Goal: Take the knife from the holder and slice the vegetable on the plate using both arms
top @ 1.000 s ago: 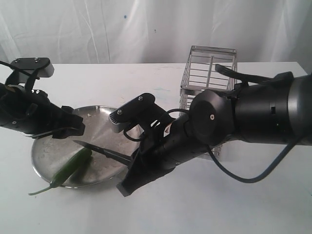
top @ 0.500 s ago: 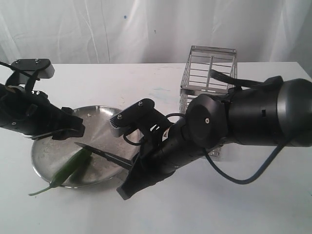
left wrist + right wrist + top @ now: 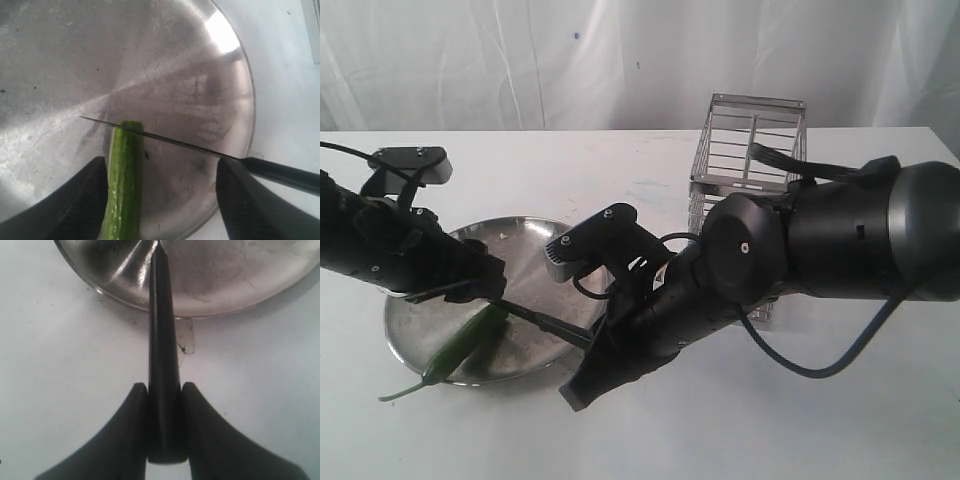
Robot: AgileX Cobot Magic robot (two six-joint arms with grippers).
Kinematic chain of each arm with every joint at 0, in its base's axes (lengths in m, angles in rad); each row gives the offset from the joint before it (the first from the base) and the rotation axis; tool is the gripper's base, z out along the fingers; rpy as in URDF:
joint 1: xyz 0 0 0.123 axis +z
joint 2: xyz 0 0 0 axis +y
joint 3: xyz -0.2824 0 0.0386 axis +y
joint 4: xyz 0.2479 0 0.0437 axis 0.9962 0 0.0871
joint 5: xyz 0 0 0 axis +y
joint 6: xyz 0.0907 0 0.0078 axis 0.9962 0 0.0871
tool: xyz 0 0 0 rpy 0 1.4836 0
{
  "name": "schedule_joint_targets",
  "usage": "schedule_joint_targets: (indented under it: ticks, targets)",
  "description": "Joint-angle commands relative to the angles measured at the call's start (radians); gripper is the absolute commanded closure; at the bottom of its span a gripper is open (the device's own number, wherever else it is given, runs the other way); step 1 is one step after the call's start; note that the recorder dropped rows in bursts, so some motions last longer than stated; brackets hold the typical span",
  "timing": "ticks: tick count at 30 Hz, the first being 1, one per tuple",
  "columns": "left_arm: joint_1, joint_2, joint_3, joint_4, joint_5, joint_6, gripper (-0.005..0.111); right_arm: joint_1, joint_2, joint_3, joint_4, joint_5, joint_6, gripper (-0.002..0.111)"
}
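Left gripper (image 3: pixel 162 170), fingers spread, is shifting rightward over the vegetable (image 3: pixel 124 185) on the plate (image 3: pixel 165 65); right gripper (image 3: pixel 164 388) is still pinching the knife (image 3: pixel 175 142) handle.

On the table (image 3: pixel 820 420) the plate (image 3: pixel 525 262) lies at the left, and the holder (image 3: pixel 750 140) stands behind it to the right, well apart. The vegetable (image 3: pixel 470 340) lies in the plate's near left part, stem out over the rim, and the knife (image 3: pixel 548 321) crosses its other end, handle reaching past the near right rim. The left fingers (image 3: pixel 75 200) stand one at each side of the vegetable; the right fingers (image 3: pixel 205 420) clasp the handle over the table, just beside the plate.
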Motion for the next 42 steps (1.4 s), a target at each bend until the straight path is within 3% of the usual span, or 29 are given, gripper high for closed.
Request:
schedule_joint_targets:
  ticks: [1,15,24,42]
  targets:
    - [0.001,0.032,-0.005,-0.026,-0.023,0.04,0.041,0.0,-0.003,-0.003,0.001,0.012,0.003,0.108]
    - [-0.003,0.078,-0.007,-0.037,-0.098,0.059,0.041,0.0,-0.003,-0.003,0.001,0.012,0.003,0.108]
    - [-0.05,0.13,-0.08,-0.033,-0.064,0.082,0.041,0.0,-0.003,-0.003,0.001,0.019,0.003,0.108]
    - [-0.05,0.145,-0.088,-0.005,-0.069,0.086,0.041,0.0,-0.003,-0.003,0.001,0.029,0.003,0.108]
